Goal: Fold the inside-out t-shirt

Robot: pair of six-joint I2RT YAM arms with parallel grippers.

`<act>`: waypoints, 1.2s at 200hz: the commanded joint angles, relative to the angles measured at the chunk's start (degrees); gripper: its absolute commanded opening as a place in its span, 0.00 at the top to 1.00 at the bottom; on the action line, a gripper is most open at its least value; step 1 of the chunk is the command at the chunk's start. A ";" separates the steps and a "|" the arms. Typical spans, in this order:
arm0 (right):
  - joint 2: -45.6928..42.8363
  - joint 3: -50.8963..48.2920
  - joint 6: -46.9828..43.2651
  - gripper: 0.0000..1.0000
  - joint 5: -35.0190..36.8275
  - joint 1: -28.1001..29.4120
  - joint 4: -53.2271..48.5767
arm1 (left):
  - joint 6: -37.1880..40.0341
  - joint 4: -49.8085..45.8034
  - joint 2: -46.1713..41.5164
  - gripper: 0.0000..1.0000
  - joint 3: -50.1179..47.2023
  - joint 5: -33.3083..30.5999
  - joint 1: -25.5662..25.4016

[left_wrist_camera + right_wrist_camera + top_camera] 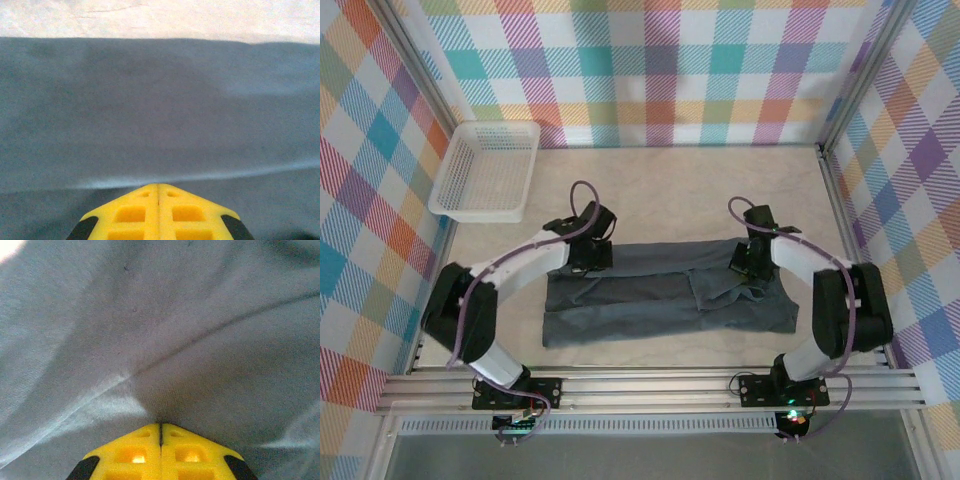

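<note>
While your left claw (pixel 588 256) and right claw (pixel 745 262) are clenched, the inside-out t-shirt (pixel 650 300) lies toward the desk's (pixel 670 170) near edge.
The right claw pinches puckered fabric; the left is held above the table, and you cannot tell whether it grips any.

- Left gripper (pixel 158 187) and right gripper (pixel 160 426) were cut off by their wrist views' bottom edges.
- Shirt (pixel 150 115) ran past both sides there.
- Whether the left one pinched cloth was hidden.

Multicoloured plaid-patterned walls (pixel 670 70) enclosed a cream, cloth-like tabletop (pixel 670 190) on three sides. A white plastic mesh basket (pixel 485 170) sat in its far left corner. Silver aluminium rails (pixel 650 390) ran along the near edge.
</note>
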 commanded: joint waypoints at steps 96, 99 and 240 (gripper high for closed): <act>11.22 12.51 1.97 0.96 -2.77 -0.46 -6.67 | -6.22 -3.49 41.74 1.00 37.90 3.74 8.64; 11.12 12.59 2.04 0.96 -3.26 -0.44 -6.82 | -6.08 -3.58 42.80 1.00 39.69 4.13 8.92; 10.13 5.42 2.35 0.95 -10.38 -0.37 -1.81 | -7.77 -5.50 5.81 1.00 10.25 -1.69 5.20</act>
